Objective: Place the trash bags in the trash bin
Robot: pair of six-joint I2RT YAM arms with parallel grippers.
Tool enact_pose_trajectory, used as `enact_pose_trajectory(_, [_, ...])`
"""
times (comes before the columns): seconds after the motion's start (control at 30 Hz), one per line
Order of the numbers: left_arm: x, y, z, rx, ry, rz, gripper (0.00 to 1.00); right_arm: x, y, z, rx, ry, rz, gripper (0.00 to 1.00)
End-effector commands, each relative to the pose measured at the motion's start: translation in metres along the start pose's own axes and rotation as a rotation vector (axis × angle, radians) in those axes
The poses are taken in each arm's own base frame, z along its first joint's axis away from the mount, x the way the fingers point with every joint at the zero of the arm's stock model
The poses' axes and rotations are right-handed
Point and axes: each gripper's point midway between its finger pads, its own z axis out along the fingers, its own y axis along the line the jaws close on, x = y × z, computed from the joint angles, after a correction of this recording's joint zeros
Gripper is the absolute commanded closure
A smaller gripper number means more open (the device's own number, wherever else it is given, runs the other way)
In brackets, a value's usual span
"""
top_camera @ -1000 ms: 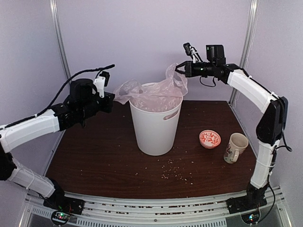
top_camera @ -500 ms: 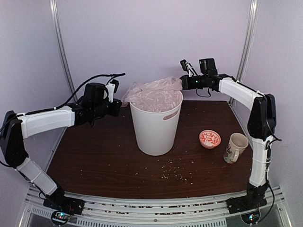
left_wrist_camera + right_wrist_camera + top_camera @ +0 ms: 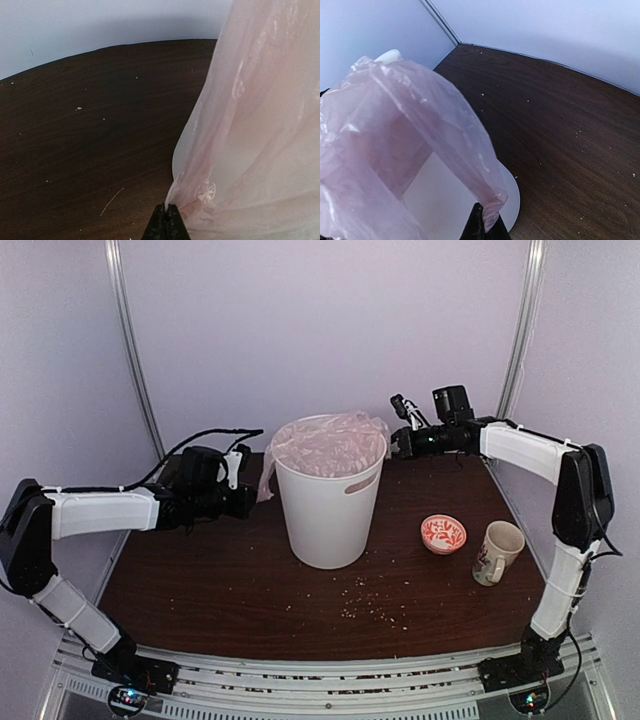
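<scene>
Bag (image 3: 325,443) over bin (image 3: 328,518) rim; left pincer (image 3: 166,209), right pincer (image 3: 481,215) pinching it.

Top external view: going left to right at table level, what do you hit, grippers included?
left gripper → trash bin, with the trash bag draped over its mouth → right gripper → red patterned bowl → mug

Pale-pink bag (image 3: 325,443) (crinkly, translucent) drapes over upright white bin (image 3: 330,512).
</scene>
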Motion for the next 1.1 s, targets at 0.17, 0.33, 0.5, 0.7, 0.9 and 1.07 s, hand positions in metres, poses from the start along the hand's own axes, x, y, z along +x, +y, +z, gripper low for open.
enact_pose_trajectory(0.17, [-0.03,-0.033,-0.038,0.186,-0.102,-0.03,1.0,-0.001,0.019,-0.025,-0.032,-0.036,-0.02,0.97])
enact_pose_trajectory(0.33, [-0.052,-0.049,-0.063,0.265,-0.186,-0.016,1.0,0.006,0.027,-0.036,-0.029,-0.029,-0.036,0.89])
enact_pose_trajectory(0.5, [-0.058,-0.033,-0.079,0.162,-0.197,-0.005,0.95,-0.016,0.032,-0.074,0.035,-0.105,-0.078,0.72])
enact_pose_trajectory(0.7, [-0.065,-0.012,-0.111,0.027,-0.232,0.012,0.53,-0.03,0.023,-0.132,0.162,-0.24,-0.152,0.52])
enact_pose_trajectory(0.9, [-0.08,-0.024,-0.148,0.075,-0.34,0.128,0.42,-0.015,0.04,-0.148,0.163,-0.252,-0.359,0.49])
enact_pose_trajectory(1.07, [-0.081,-0.056,-0.16,0.207,-0.398,0.246,0.39,-0.013,0.058,-0.156,0.154,-0.251,-0.527,0.5])
